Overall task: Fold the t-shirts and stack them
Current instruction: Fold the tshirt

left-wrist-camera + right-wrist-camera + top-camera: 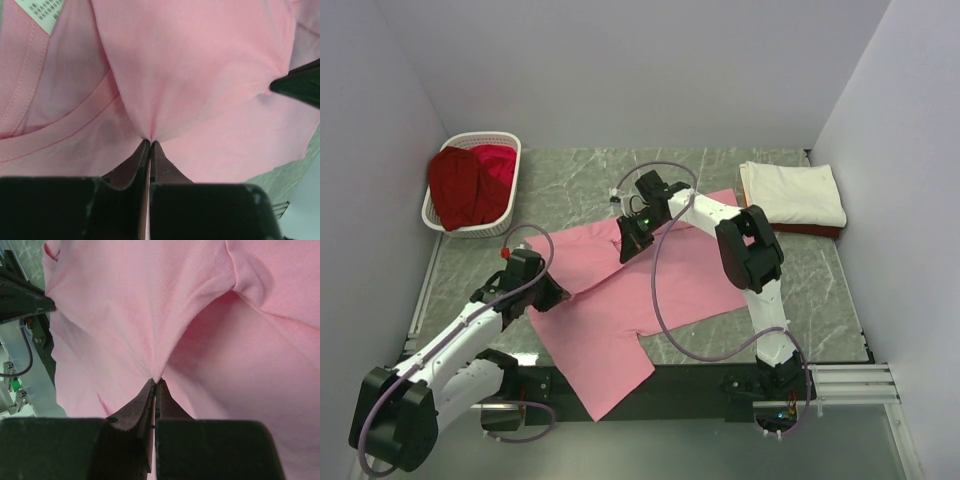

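A pink t-shirt (620, 300) lies spread across the middle of the table, one end hanging over the near edge. My left gripper (548, 293) is shut on a folded-over corner of the shirt near the collar; the pinched cloth (150, 120) shows in the left wrist view. My right gripper (630, 245) is shut on another folded-over corner in the middle of the shirt, and the right wrist view shows the cloth (165, 340) pulled into its tips. A folded cream-white shirt (792, 193) lies on a dark red one (810, 230) at the far right. Red shirts (470, 183) fill the basket.
A white slatted basket (470, 228) stands at the far left by the wall. Grey walls enclose the table on three sides. A metal rail (850, 380) runs along the near right edge.
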Robot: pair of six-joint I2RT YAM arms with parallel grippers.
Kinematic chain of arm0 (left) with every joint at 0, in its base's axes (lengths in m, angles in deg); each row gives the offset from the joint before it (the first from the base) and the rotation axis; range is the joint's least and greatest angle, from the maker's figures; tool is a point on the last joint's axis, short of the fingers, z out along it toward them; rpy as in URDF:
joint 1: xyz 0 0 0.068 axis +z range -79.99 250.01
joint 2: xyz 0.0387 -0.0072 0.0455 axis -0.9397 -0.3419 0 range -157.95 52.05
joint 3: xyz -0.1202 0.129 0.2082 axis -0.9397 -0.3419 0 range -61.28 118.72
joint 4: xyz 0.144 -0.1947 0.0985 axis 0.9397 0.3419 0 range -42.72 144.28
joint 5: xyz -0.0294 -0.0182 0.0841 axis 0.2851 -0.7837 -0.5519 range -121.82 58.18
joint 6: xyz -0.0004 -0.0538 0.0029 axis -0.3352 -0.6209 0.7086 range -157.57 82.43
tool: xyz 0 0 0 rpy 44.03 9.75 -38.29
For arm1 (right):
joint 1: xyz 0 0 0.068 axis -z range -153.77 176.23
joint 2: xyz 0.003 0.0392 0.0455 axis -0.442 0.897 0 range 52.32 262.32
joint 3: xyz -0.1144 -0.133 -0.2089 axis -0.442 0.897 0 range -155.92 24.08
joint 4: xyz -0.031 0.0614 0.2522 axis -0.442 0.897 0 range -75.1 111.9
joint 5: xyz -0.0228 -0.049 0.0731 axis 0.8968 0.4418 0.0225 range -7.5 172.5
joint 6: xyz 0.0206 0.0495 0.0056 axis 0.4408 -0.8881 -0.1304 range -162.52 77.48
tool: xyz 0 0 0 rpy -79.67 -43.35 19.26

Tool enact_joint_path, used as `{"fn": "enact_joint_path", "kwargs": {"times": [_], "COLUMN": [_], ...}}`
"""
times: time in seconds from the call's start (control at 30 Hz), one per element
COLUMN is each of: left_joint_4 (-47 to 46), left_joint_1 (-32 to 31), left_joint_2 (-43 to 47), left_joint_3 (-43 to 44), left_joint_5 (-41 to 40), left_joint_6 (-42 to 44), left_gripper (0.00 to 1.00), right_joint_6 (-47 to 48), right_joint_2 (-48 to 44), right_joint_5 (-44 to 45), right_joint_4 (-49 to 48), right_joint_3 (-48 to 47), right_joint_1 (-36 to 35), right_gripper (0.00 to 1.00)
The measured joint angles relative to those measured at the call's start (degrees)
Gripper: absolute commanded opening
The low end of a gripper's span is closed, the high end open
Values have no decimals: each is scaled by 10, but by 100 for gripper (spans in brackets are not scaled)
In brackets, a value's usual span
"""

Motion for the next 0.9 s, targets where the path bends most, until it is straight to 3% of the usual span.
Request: {"fn": "enact_joint_path", "kwargs": {"times": [0.07, 0.17, 0.2, 0.27, 0.3, 0.37, 0.4, 0.57, 0.67, 0.9], "left_joint_4": [-1, 0, 1, 6, 13, 33, 40, 39, 12, -95], "left_joint_1": [0, 0, 0, 0, 0, 0, 0, 0, 1, 2], "left_joint_2": [-8, -15, -15, -9, 1, 31, 51, 144, 157, 122], "left_joint_3": [0, -1, -1, 0, 0, 5, 10, 72, 98, 138], "left_joint_5": [13, 30, 34, 41, 42, 41, 39, 25, 38, 178], "left_joint_6": [7, 11, 12, 16, 18, 24, 27, 91, 141, 302], "left_gripper": [9, 19, 34, 48, 61, 72, 82, 94, 94, 95], "right_joint_6": [2, 9, 12, 22, 29, 42, 48, 96, 147, 323], "right_joint_2": [0, 0, 0, 0, 0, -2, -5, -47, -98, -327], "right_joint_5": [6, 19, 24, 40, 50, 69, 80, 103, 87, 5], "right_joint_4": [2, 12, 17, 31, 37, 45, 52, 77, 97, 113], "right_joint_3": [-2, -5, -6, -11, -13, -14, -14, -9, -3, 113], "right_joint_1": [0, 0, 0, 0, 1, 1, 2, 19, 38, 103], "right_gripper": [3, 14, 22, 25, 29, 33, 36, 40, 41, 47]}}
